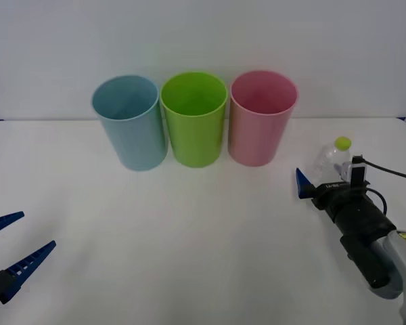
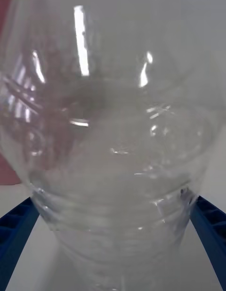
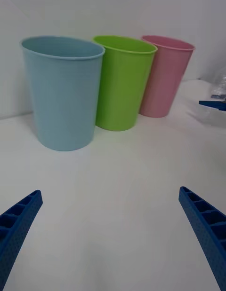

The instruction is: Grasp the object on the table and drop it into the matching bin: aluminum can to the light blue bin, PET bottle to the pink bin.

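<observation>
The PET bottle (image 1: 327,161), small and clear with a yellow-green cap, stands upright on the white table (image 1: 189,237) at the right, in front of and to the right of the pink bin (image 1: 262,118). My right gripper (image 1: 323,180) is open and low on the table, one finger on each side of the bottle's body (image 2: 113,154). The blue fingers (image 2: 16,230) sit wide apart beside its lower ribs. The light blue bin (image 1: 128,122) stands at the left end of the row. My left gripper (image 1: 20,238) rests open at the near left, holding nothing.
A lime green bin (image 1: 195,118) stands between the light blue bin (image 3: 61,91) and the pink bin (image 3: 165,77); the three nearly touch along the back. A black cable (image 1: 392,172) runs from the right wrist. The table's middle lies bare in front of the bins.
</observation>
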Robot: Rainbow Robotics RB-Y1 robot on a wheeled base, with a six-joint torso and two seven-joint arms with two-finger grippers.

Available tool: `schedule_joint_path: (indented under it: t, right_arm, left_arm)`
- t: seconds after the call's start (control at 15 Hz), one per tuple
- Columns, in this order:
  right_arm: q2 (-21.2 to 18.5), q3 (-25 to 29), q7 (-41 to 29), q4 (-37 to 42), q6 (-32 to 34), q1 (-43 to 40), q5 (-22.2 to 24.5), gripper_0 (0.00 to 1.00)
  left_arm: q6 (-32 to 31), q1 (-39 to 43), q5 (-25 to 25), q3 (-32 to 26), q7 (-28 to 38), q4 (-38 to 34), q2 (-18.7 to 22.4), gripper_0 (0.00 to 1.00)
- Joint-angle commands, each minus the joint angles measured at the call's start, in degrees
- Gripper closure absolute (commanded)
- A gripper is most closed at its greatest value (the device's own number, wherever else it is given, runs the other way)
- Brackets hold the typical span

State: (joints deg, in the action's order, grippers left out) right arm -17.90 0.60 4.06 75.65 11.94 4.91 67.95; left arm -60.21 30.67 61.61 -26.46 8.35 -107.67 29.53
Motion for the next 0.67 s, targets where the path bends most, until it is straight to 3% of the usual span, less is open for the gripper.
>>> schedule_joint_path:
  t: [0.07, 0.27, 0.33, 0.47, 0.67]
  right_arm:
    - [0.1, 0.0, 0.2, -0.4, -0.1, 0.0, 0.1, 0.0]
    - [0.0, 0.0, 0.4, -0.3, 0.0, 0.0, 0.3, 0.0]
    - [0.0, 0.0, 0.5, -0.3, -0.1, 0.1, 0.3, 0.38]
    - [0.1, -0.1, 0.9, -0.4, 0.0, 0.5, 0.3, 0.99]
    - [0.1, -0.1, 1.5, -0.3, 0.4, 0.5, 0.3, 1.0]
  left_arm:
    - [0.0, 0.0, 0.0, 0.0, 0.0, 0.0, 0.0, 0.0]
    - [0.0, 0.0, 0.0, 0.0, 0.0, 0.0, 0.0, 0.0]
    - [0.0, 0.0, 0.0, 0.0, 0.0, 0.0, 0.0, 0.0]
    - [0.0, 0.0, 0.0, 0.0, 0.0, 0.0, 0.0, 0.0]
    - [0.0, 0.0, 0.0, 0.0, 0.0, 0.0, 0.0, 0.0]
